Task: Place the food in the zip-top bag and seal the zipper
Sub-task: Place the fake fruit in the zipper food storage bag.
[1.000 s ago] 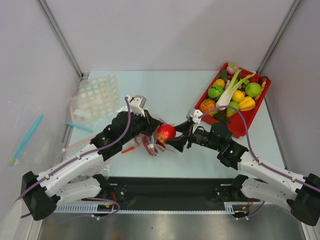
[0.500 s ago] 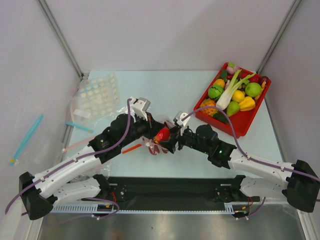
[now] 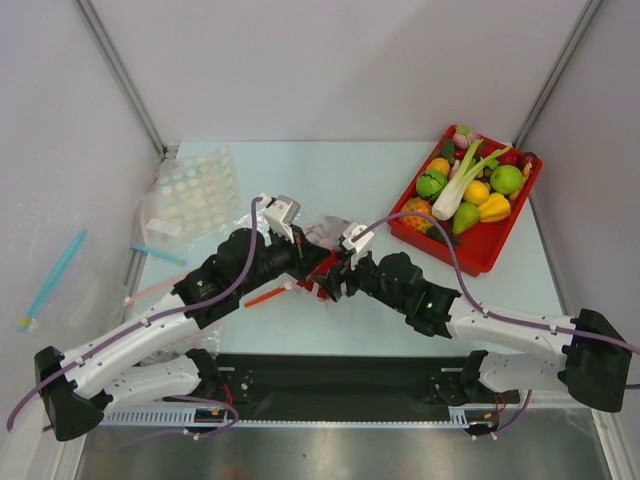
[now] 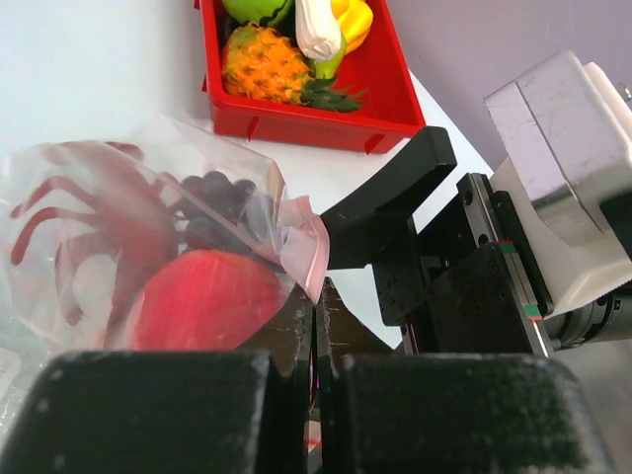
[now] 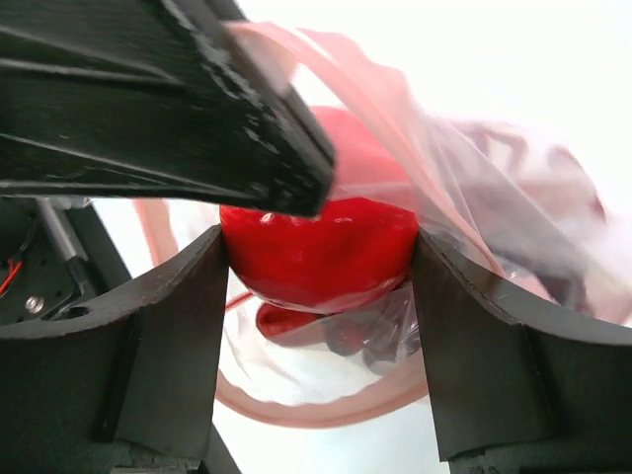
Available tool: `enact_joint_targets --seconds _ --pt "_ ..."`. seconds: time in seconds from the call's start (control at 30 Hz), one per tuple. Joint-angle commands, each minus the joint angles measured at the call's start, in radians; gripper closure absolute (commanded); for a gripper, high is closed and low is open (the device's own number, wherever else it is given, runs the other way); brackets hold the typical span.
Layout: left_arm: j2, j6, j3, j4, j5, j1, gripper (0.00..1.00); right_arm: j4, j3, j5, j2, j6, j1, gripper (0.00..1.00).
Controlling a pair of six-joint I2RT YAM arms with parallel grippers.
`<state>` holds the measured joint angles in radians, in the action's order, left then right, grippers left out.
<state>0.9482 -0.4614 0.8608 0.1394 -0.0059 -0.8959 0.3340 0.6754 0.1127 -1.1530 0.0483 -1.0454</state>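
We've got the fruit (image 5: 316,247) into the bag (image 4: 247,183) now, right tool (image 5: 318,296) gripping it; left tool (image 4: 314,331) pinched on the bag, probably. Sealing next.

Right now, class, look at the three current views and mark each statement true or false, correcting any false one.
1. The right gripper holds the red fruit between its fingers. True.
2. The zipper is sealed shut. False: the pink strip loops open around the fruit.
3. The crayfish lies on the table outside the bag. False: it is inside the zip-top bag.
4. A pineapple sits in the red tray. True.
5. The grape bunch is in the red tray. False: it is in the bag beside the crayfish.
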Motion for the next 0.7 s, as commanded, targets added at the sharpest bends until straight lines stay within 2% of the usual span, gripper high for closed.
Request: enact_joint_targets --seconds 0.0,0.03,0.07,0.17,0.43,0.57,0.67 --pt "-0.055 -0.006 0.053 -0.074 0.009 -0.015 1.0 0.02 0.027 0.117 0.015 -0.018 0.005 0.58" --pt "-0.055 -0.008 0.053 -0.075 -0.02 -0.015 1.0 0.02 0.027 0.113 0.024 -0.022 0.005 0.5" --pt "-0.052 -0.011 0.053 -0.07 -0.034 -0.015 1.0 0.023 0.018 0.113 0.032 -0.027 0.001 0.37" --pt "-0.049 -0.013 0.055 -0.054 -0.078 -0.015 1.0 0.039 -0.005 0.102 0.071 -0.037 -0.005 0.26" --pt "-0.046 -0.016 0.055 -0.026 -0.189 -0.003 0.99 0.028 -0.028 0.074 0.16 -0.027 -0.008 0.23" --pt "-0.057 -0.029 0.046 -0.023 -0.183 0.032 0.99 0.023 -0.034 0.076 0.182 -0.016 -0.008 0.15" --pt "-0.075 -0.033 0.034 -0.03 -0.184 0.034 0.98 0.019 -0.033 0.061 0.182 -0.015 -0.008 0.17"
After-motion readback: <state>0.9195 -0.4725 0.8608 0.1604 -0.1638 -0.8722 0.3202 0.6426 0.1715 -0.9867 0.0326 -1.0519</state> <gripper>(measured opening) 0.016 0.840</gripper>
